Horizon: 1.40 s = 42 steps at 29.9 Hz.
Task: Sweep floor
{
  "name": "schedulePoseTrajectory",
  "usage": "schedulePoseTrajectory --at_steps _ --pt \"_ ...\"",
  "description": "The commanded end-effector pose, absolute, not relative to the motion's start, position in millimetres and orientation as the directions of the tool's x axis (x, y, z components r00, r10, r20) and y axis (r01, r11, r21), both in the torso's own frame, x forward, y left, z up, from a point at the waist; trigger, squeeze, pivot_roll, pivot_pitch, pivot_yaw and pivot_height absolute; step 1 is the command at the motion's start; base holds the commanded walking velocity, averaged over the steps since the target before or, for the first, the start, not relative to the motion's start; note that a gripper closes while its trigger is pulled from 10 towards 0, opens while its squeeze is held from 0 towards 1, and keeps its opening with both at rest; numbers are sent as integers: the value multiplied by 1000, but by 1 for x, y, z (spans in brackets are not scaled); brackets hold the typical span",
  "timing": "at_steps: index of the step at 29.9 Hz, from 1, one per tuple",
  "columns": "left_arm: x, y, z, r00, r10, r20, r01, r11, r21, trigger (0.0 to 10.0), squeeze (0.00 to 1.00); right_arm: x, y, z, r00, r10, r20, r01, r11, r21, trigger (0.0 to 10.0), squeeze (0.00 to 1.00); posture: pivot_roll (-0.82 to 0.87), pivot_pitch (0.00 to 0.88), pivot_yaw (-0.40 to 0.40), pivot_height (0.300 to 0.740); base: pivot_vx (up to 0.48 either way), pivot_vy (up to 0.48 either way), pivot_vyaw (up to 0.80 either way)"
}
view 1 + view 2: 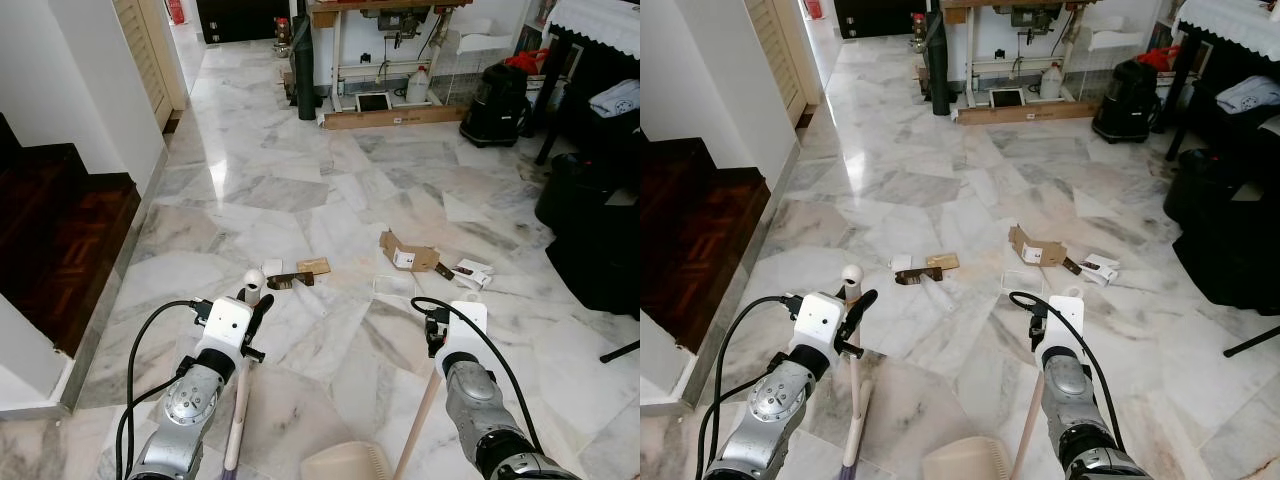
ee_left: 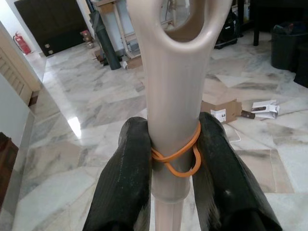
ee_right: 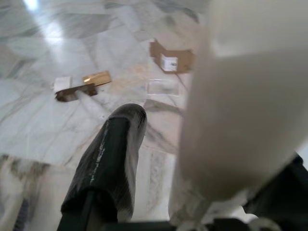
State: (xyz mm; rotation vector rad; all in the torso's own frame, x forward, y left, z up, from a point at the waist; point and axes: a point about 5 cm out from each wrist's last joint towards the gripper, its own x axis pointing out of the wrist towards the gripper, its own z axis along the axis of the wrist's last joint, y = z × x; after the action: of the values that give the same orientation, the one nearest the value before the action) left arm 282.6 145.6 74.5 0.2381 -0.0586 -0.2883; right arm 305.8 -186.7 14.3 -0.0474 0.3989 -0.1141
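Left gripper (image 2: 175, 159): we pinched the beige plastic broom handle (image 2: 175, 96) near its looped top.
Right gripper (image 3: 159, 159): we had our fingers open around the cream dustpan handle (image 3: 240, 106).
Beige dustpan (image 1: 345, 462): low between our arms.
Litter: torn brown cardboard box (image 1: 408, 252) and scraps on the white marble floor (image 1: 290, 180) ahead.

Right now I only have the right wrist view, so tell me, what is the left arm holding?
Observer: The left gripper has its jaws shut on the broom handle, where an orange rubber band loops round it.
Operator: And where does the pale handle in my view lead?
Observer: From the right gripper it runs down to a beige dustpan on the floor between the two arms.
Operator: Anything off to the robot's left?
Observer: A dark wooden step runs along that side.
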Motion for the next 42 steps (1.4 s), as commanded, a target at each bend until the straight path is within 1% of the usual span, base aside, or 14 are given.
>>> schedulePoseTrajectory --at_steps 1,6,11,15,19,25,33,42 --pt "286 147 81 955 -295 40 275 926 260 10000 0 310 -185 18 922 -89 -377 61 994 -85 10000 0 79 0 22 740 0 0 0" --pt "286 146 81 954 -296 41 276 925 260 10000 0 311 -190 22 928 -41 -370 5 995 -97 10000 0 76 0 23 740 0 0 0" --pt "286 147 81 954 -297 39 278 925 259 10000 0 312 -198 24 930 -27 -366 -8 996 -93 10000 0 73 0 24 740 0 0 0" --pt "286 147 81 954 -299 38 280 925 259 10000 0 309 -198 23 927 40 -373 -76 994 -83 10000 0 72 0 26 740 0 0 0" --pt "287 147 81 953 -299 37 280 925 259 10000 0 307 -201 22 925 52 -376 -91 992 -86 10000 0 70 0 28 740 0 0 0" --pt "287 147 81 953 -301 36 282 924 260 10000 0 303 -199 19 916 121 -383 -157 985 -65 10000 0 69 0 31 740 0 0 0" --pt "287 147 81 953 -301 36 282 923 260 10000 0 304 -203 24 923 148 -355 -181 982 -62 10000 0 69 0 29 740 0 0 0" --pt "287 146 81 952 -303 34 284 923 259 10000 0 301 -210 26 920 179 -350 -225 969 -97 10000 0 69 0 28 740 0 0 0"
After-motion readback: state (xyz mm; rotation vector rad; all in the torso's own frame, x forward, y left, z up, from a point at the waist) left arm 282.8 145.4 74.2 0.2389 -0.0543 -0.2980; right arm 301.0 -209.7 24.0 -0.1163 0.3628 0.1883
